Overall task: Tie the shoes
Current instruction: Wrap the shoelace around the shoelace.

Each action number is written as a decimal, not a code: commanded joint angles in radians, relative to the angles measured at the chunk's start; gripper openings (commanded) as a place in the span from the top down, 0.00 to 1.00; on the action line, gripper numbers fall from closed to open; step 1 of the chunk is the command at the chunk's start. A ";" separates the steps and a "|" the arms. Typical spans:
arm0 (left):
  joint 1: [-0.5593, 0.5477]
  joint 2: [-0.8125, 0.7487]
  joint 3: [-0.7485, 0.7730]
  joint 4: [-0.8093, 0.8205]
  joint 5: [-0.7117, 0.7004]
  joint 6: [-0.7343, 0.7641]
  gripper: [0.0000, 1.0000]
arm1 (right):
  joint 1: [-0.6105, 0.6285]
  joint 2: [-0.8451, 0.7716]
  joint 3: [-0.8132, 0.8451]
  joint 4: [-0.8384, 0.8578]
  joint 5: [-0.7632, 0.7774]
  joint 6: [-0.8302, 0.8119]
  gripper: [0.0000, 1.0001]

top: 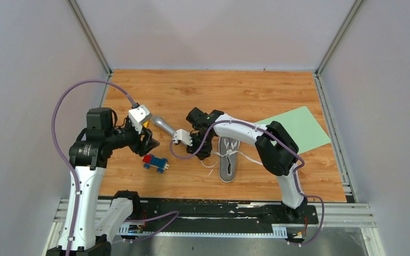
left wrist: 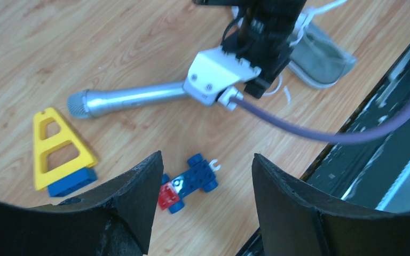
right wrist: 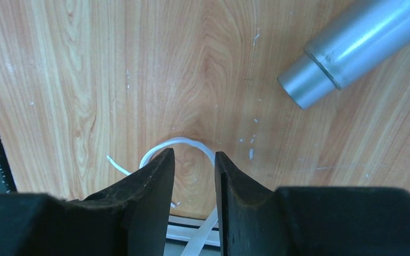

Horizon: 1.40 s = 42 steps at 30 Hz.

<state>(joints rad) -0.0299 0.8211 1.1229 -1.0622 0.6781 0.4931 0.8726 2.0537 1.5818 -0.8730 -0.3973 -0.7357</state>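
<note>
Sneaker [top: 228,160]: lower centre of the top view, flat on the wood, white laces trailing loose off its left side.
Right gripper [right wrist: 193,153]: just left of the sneaker, jaws only a sliver apart, not clamped on anything.
Lace loop [right wrist: 184,140]: curls right at its fingertips.
Left gripper [left wrist: 207,156]: spread wide, holding nothing, above the toy car [left wrist: 189,181], well left of the sneaker.

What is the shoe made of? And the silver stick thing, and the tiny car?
The shoe looks like soft grey cloth, maybe canvas: it is dull and it sags. Its pale bottom edge may be rubber. The silver stick looks like brushed metal, since light gleams along it. Its rounded end looks like fine mesh. The tiny car looks like hard, shiny plastic bricks in red and blue.
</note>
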 commanded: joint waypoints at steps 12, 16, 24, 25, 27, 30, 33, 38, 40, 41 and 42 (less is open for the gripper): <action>0.010 -0.037 -0.075 0.256 0.171 -0.310 0.30 | 0.014 0.054 0.010 0.004 0.086 -0.090 0.79; 0.010 -0.019 -0.115 0.305 0.227 -0.349 0.30 | 0.011 0.050 0.001 -0.009 0.079 -0.104 0.75; 0.010 0.014 -0.208 0.478 0.205 -0.465 0.31 | -0.016 0.012 0.005 -0.013 0.112 -0.086 1.00; 0.010 0.018 -0.224 0.508 0.202 -0.491 0.31 | -0.026 -0.016 0.002 -0.009 0.115 -0.078 1.00; 0.010 0.035 -0.281 0.626 0.207 -0.584 0.31 | -0.050 -0.083 -0.008 0.005 0.122 -0.059 1.00; -0.001 0.116 -0.370 0.863 0.229 -0.671 0.31 | -0.075 -0.189 -0.041 0.021 0.133 -0.054 1.00; -0.105 0.224 -0.378 0.974 0.228 -0.635 0.31 | -0.076 -0.274 -0.081 0.027 0.135 -0.058 1.00; -0.285 0.460 -0.300 1.085 0.229 -0.527 0.31 | -0.076 -0.366 -0.104 0.029 0.137 -0.047 1.00; -0.316 0.548 -0.261 1.106 0.257 -0.504 0.32 | -0.077 -0.390 -0.106 0.026 0.133 -0.048 1.00; -0.333 0.601 -0.249 1.110 0.279 -0.469 0.33 | -0.078 -0.401 -0.106 0.023 0.129 -0.048 1.00; -0.341 0.622 -0.230 1.122 0.288 -0.452 0.33 | -0.078 -0.406 -0.104 0.016 0.124 -0.049 1.00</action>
<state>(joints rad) -0.3378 1.3563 0.8043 -0.0803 0.9031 -0.0536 0.7910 1.6840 1.4895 -0.8642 -0.2630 -0.7944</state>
